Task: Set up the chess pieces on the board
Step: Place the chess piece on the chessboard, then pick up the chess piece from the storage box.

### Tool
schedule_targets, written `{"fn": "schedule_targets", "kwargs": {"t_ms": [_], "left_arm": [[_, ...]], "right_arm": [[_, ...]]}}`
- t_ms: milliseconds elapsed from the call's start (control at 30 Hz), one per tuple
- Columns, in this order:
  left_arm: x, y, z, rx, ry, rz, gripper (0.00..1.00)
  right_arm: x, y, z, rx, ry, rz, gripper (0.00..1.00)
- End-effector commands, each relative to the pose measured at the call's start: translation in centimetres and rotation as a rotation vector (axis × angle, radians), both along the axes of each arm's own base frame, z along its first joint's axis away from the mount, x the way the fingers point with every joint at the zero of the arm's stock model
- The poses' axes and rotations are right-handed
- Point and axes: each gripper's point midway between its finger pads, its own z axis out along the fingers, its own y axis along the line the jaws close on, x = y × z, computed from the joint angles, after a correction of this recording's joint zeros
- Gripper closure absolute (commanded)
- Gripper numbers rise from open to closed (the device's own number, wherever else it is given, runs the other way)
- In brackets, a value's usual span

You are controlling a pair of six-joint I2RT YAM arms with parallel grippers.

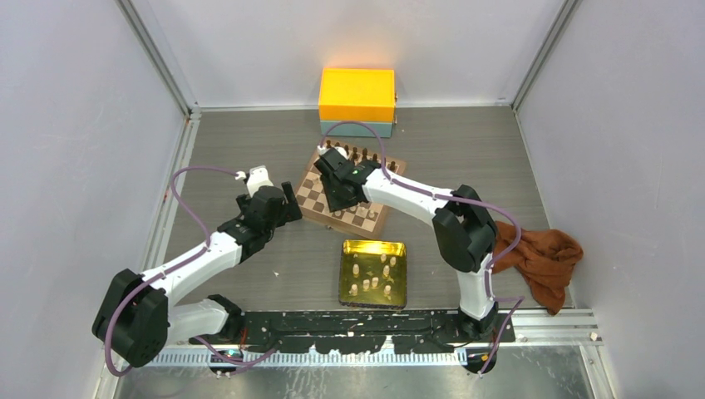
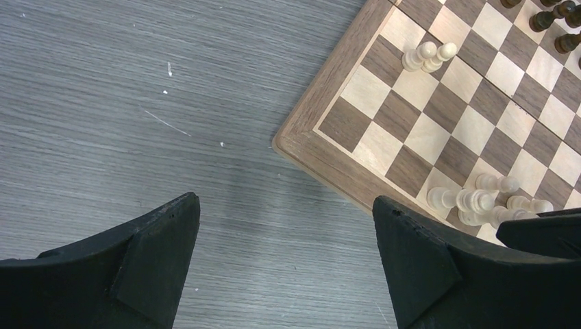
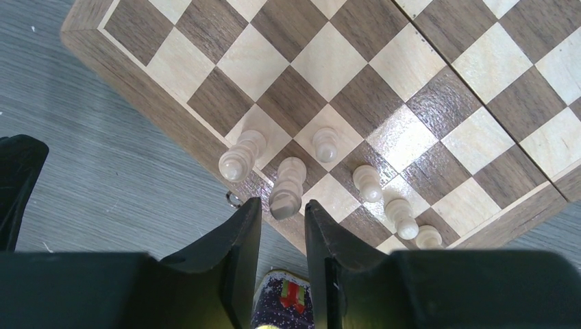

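Left gripper: I saw it spread wide and holding nothing, hanging over the table just off one corner of the board.
Right gripper: its jaws stood parted around one upright pale piece by the board's edge, and I saw a thin gap on one side.
Chess pieces: a cluster stood beside that piece, with two more further along the board. Others lay in the gold tray.
Dark pieces: they lined the far edge.
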Motion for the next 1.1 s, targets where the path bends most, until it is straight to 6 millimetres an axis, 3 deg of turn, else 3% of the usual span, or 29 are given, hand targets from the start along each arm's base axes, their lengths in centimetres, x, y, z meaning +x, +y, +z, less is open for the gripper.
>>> {"fn": "schedule_targets", "kwargs": {"t_ms": [0,333,567,733,1067], "left_arm": [[0.8,-0.1,1.7,-0.031,-0.049,0.021,0.03],[0.1,0.6,2.1,-0.023,-0.051,0.035,0.02],[-0.7,0.8,1.9,-0.02,-0.032,0.03,0.0],[-1.3,0.7,1.4,-0.027,-0.013,0.011,0.0],[-2.4,0.5,1.2,-0.037,-0.002,-0.028,0.0]], "right_arm": [[-0.1,0.8,5.2,0.074,-0.082,0.018,0.64],[-2.5,0.6,9.2,0.093,-0.159,0.041,0.64],[-5.7,-1.3,10.9,0.098,-0.206,0.026,0.64],[-8.4,-3.3,10.4,0.097,-0.217,-0.006,0.64],[-12.9,-7.1,7.7,0.111,-0.211,-0.08,0.62]]}}
